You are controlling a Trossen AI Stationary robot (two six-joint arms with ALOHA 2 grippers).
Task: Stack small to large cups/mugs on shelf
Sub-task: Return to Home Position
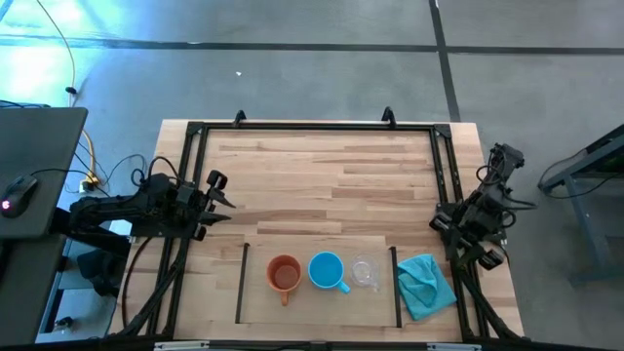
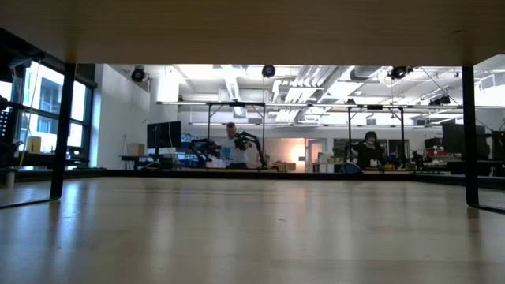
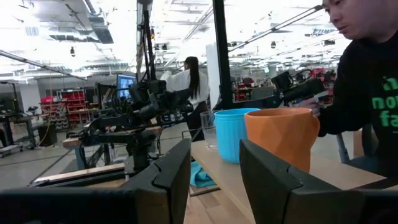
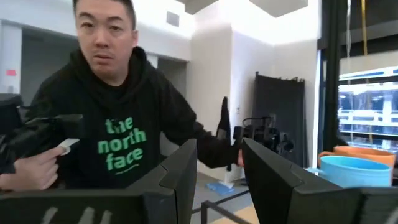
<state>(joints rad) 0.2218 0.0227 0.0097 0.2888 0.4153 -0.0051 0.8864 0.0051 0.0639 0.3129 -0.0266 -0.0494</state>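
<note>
Pale wooden shelf (image 1: 322,310); clear glass cup (image 1: 365,272); matt orange mug (image 1: 284,274); teal cloth (image 1: 425,285).

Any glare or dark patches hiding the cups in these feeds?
High view: glare only on the floor top left; orange mug, blue mug and glass cup on the shelf evenly lit, the glass faint. Low view: dark band overhead, bright backlit room, no cups visible.

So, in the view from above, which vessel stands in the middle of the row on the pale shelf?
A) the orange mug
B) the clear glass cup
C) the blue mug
C: the blue mug stands between the orange mug and the clear glass cup, all three in one row on the shelf.
</note>
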